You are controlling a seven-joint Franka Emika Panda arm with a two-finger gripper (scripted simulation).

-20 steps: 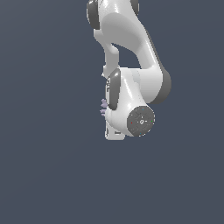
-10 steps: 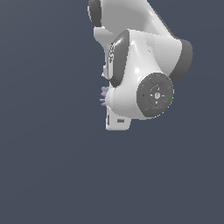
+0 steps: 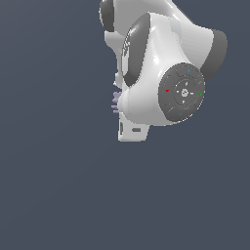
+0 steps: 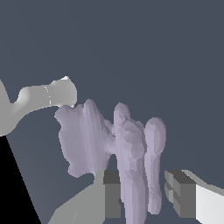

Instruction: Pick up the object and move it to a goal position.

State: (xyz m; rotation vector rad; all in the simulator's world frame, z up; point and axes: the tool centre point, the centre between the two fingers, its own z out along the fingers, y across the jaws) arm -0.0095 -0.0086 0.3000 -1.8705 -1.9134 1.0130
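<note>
The object (image 4: 87, 140) is a pale lavender, lumpy shape with several upright lobes. In the wrist view it stands between the two dark grey finger pads (image 4: 112, 194), and my gripper (image 4: 144, 192) is shut on its lower lobes. In the exterior view only a small lavender sliver of the object (image 3: 115, 102) pokes out on the exterior view's left of the white arm (image 3: 156, 83). The white hand block (image 3: 133, 131) shows below it, but the fingers themselves are hidden behind the arm there. No goal marker shows in either view.
The arm's big white link with its round grey joint cap (image 3: 183, 93) fills the upper middle of the exterior view. A curved white-grey arm part (image 4: 43, 98) shows beyond the object in the wrist view. Everything else is plain dark blue-grey background, save a black area at the wrist view's lower left.
The arm's wrist link has swung up and toward the exterior view's right, looming larger. The lavender object has risen with the hand and stays held.
</note>
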